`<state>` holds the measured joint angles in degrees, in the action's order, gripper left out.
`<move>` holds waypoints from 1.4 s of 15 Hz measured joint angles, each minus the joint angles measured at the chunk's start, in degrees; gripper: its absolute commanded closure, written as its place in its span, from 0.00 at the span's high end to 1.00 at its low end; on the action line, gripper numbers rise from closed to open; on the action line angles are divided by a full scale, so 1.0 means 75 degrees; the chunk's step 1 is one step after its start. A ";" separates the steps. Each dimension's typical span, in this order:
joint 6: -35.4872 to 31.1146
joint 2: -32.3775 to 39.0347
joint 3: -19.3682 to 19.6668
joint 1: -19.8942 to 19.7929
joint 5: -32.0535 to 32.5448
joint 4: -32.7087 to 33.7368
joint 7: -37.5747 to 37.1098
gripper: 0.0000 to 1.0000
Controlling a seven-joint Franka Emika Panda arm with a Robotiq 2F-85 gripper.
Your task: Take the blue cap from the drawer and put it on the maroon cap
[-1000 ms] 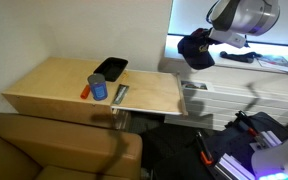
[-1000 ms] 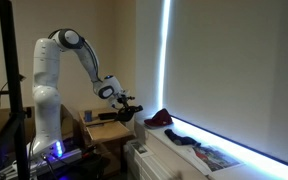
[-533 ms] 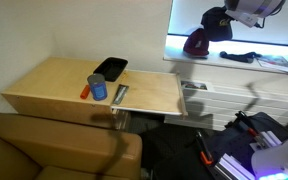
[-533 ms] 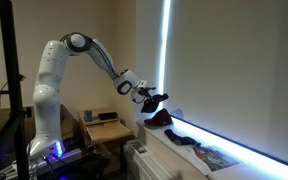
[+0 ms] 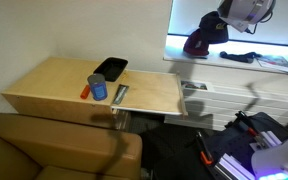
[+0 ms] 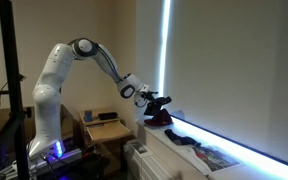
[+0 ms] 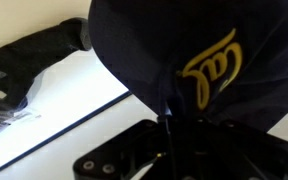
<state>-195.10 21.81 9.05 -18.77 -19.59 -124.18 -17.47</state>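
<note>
Blue cap (image 7: pixel 134 45) held in the gripper (image 7: pixel 169 130), close over the maroon cap (image 5: pixel 196 43).
The blue cap is dark navy with a yellow-gold emblem (image 7: pixel 212 68); its fabric is pinched at the gripper's tips and fills the wrist view. The maroon cap, dark red and rounded, sits just below the gripper. In both exterior views the navy one hangs directly above it (image 6: pixel 160 119); contact cannot be told.

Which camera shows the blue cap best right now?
The wrist view: the blue cap fills it, yellow emblem clear. In both exterior views it is only a small dark shape above the maroon cap.
</note>
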 measured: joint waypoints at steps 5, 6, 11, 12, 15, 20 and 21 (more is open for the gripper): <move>-0.0065 0.2111 0.0997 0.1451 -0.1059 0.2077 -0.0542 0.01; -0.0023 0.2506 0.1181 0.1739 -0.1177 0.2538 -0.0681 0.01; 0.0732 0.3658 0.2399 0.3004 -0.1852 0.4066 -0.1196 0.01; 0.0775 0.3669 0.2409 0.3013 -0.1835 0.4064 -0.1197 0.01; 0.1440 0.3797 0.2688 0.3105 -0.1835 0.3877 -0.1205 0.01; 0.2448 0.4004 0.3037 0.3190 -0.1832 0.3838 -0.1296 0.10; 0.2727 0.4001 0.3082 0.3186 -0.1825 0.3841 -0.1296 0.30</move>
<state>-174.65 51.82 32.17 5.13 -33.28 -95.38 -27.19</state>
